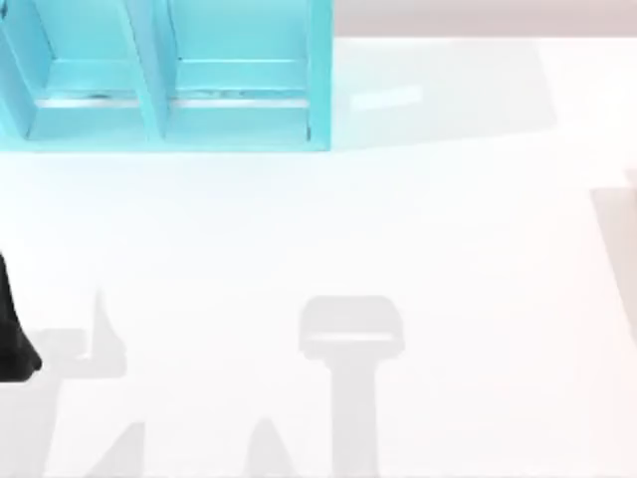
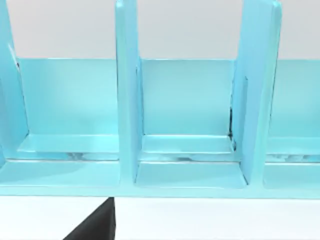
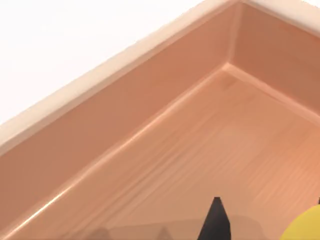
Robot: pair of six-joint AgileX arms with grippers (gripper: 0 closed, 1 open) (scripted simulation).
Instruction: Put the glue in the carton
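Hanging over the inside of the carton (image 3: 150,150), the right end effector (image 3: 260,222) shows a dark fingertip (image 3: 216,220) at the lower edge of the right wrist view, and just beside it a rounded piece of the yellow glue (image 3: 306,226) pokes in at the corner; the glue sits right up against the end effector, above the carton's floor, though how the fingers stand around it I cannot tell from here; the carton is a shallow peach-coloured box with pale rims, its inner corner and two walls plain to see, and its floor is bare where it shows. From the top view, a sliver of the carton (image 1: 629,184) peeps in at the right edge of the white table (image 1: 328,239); a turquoise divided rack (image 1: 169,80) stands at the far left of the table, its compartments open toward the arms. The left arm (image 1: 12,339) is parked at the left edge of the table, well apart from the carton; its wrist camera faces the rack (image 2: 125,100) squarely, with one dark fingertip (image 2: 97,225) low in view, and whether that left end effector is wide or narrow I cannot tell.
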